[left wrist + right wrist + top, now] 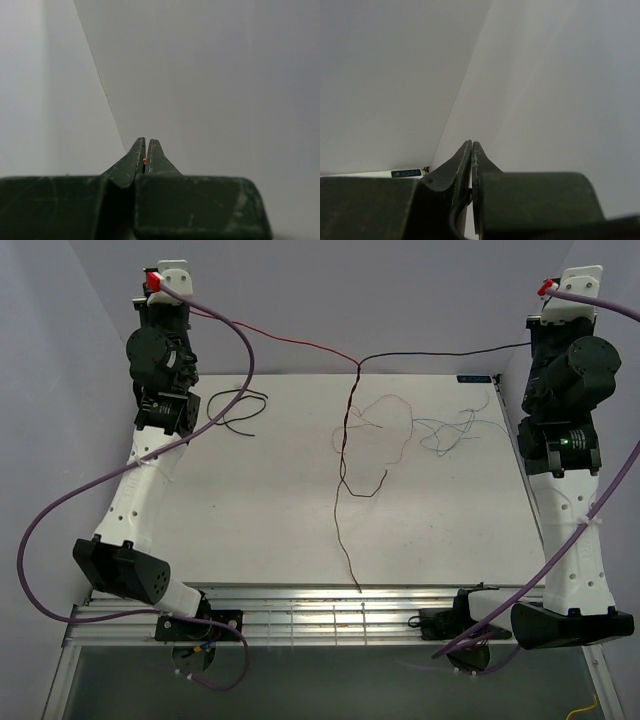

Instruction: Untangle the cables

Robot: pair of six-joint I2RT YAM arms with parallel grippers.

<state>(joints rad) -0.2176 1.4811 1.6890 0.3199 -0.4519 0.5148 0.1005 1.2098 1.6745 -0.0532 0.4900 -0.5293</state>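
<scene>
My left gripper (163, 302) is raised at the far left, shut on the end of the red cable (300, 343), which shows as a red speck (144, 161) between its fingertips (145, 141). My right gripper (552, 318) is raised at the far right, shut (471, 143) on a black cable (440, 350), which also shows in the right wrist view (464, 198). Both cables hang taut to a meeting point (357, 361), then run twisted together down the table (343, 440). A second black cable (236, 410) lies at the left. The pale pink cable (388, 425) and the pale blue-grey cable (450, 430) lie loosely to the right of the twist.
The white table (250, 520) has walls behind and at both sides. Thick purple hoses (60, 510) loop off both arms. A metal rail (320, 615) runs along the near edge. A small label (406, 173) sits at the table's far right corner.
</scene>
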